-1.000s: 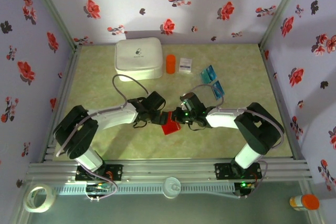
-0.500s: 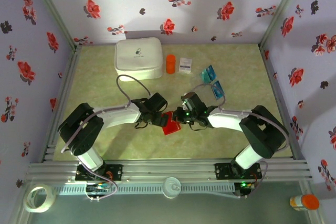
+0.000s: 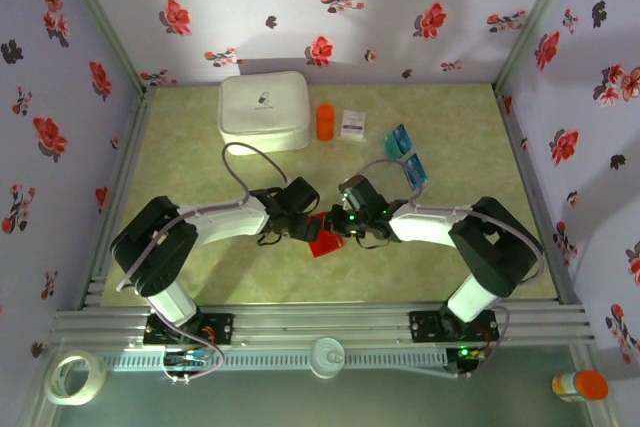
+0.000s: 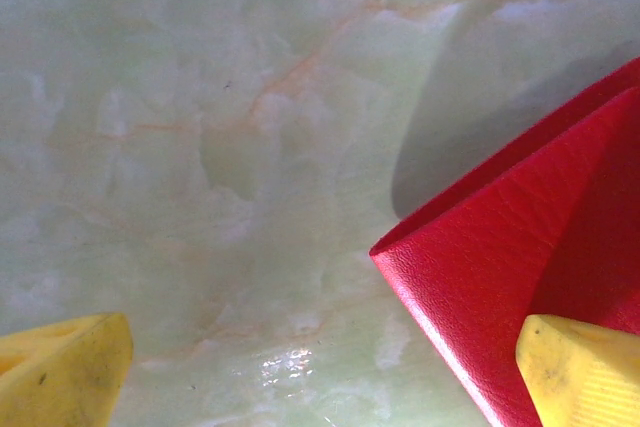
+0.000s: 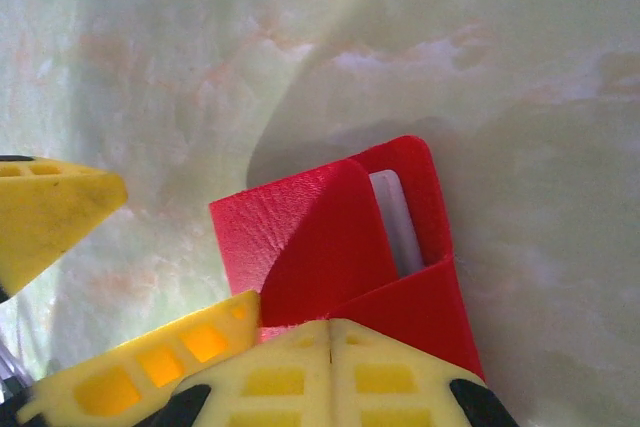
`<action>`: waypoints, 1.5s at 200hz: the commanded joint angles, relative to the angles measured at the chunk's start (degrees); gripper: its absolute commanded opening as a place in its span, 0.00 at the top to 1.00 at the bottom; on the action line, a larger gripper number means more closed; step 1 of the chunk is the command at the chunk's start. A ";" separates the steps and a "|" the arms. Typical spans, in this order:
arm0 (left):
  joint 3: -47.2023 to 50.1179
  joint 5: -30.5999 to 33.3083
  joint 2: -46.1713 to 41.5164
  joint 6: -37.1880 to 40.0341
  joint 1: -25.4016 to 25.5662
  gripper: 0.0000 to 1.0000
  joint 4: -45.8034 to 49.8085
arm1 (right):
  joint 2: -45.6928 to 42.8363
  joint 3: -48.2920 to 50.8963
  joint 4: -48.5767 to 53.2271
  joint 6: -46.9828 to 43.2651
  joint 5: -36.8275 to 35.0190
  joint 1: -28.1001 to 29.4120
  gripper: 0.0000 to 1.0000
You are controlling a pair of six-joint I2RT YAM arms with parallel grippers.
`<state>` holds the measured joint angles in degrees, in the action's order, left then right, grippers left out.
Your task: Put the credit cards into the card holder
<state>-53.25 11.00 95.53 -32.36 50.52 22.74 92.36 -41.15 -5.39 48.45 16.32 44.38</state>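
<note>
Plainly, one red wallet [image 5: 330, 237] sat pinched in the right hand [image 5: 330, 332] (left hand [image 4: 320, 367] gaped open); two blue card piles [image 3: 399, 138] lay beyond.

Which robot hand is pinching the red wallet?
The right gripper: it is shut on the edge of the red card holder. The left gripper is wide open, gripping nothing.

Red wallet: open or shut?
Partly open. The wallet has one red flap lifted off the other, showing a pale pocket inside.
</note>
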 commanded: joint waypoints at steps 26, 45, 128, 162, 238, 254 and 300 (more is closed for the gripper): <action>-0.19 1.47 2.17 1.07 0.63 0.00 1.78 | 1.08 1.77 -0.82 -0.33 -1.89 0.61 1.00; -0.19 1.44 2.21 1.09 0.69 0.00 1.69 | 1.05 3.25 -1.78 0.23 -2.20 0.62 1.00; -0.21 1.46 2.25 1.10 0.72 0.00 1.80 | -1.39 7.64 -5.26 0.37 -0.88 0.59 1.00; -0.18 1.48 2.55 0.99 0.72 0.00 1.69 | -1.30 7.68 -5.30 -0.60 0.27 0.96 1.00; -0.65 1.43 2.82 1.07 0.72 0.00 1.79 | -1.65 8.26 0.37 -2.93 -3.92 4.92 1.00; -0.63 1.48 2.82 1.11 0.68 0.00 1.78 | -1.56 9.58 0.00 -2.25 -4.75 5.29 1.00; -0.30 1.48 2.65 0.98 0.71 0.00 1.69 | -1.59 12.99 -1.53 1.06 -7.15 5.47 1.00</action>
<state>-53.74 11.35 95.96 -32.36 50.89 22.87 89.23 -32.47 -17.10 47.22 9.04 48.45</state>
